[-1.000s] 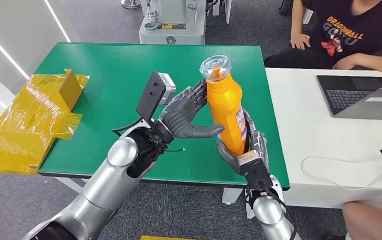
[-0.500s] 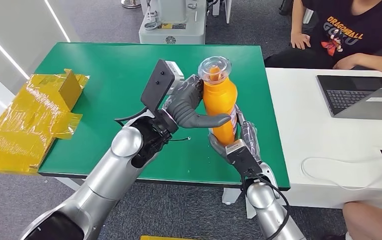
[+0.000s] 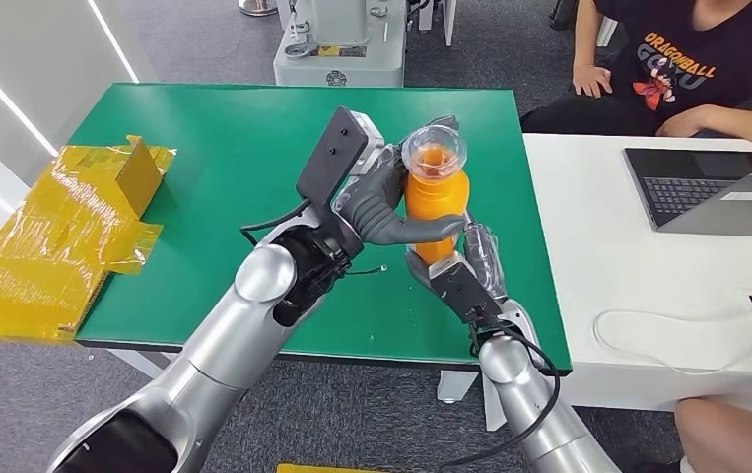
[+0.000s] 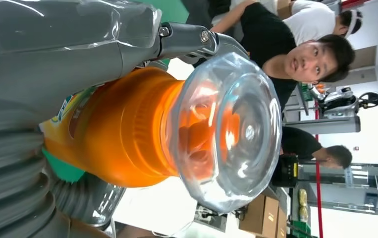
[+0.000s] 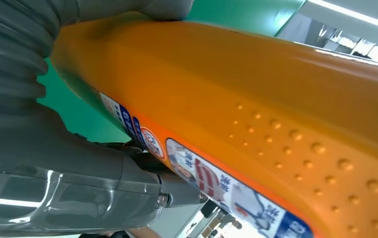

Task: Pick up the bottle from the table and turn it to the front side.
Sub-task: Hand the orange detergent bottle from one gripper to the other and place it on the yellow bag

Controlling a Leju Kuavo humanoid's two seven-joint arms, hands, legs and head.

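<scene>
Yellow taped-up cardboard box (image 3: 61, 232) sits off at the far left edge of the green table (image 3: 204, 148), nothing to do with this. Moving right: my left hand (image 3: 376, 202) is open beside the upper body of the orange plastic bottle with the clear domed cap (image 3: 435, 197), thumb across the front, fingers behind. Bottle's up off the table, roughly upright, cap tipped toward my head camera. Right of that, my right hand (image 3: 460, 276) cups the lower end from underneath, fingers closed on it, and only that hand has hold of it. Right wrist view shows the printed label (image 5: 211, 183) running along one side of the bottle, so I reckon the turn isn't finished. Tip for this bit: let one hand carry while the other loosens and re-grips, small twists, never both slack together. Far right there's a white desk with a laptop (image 3: 712, 192) and a person in a black t-shirt (image 3: 687, 59)
</scene>
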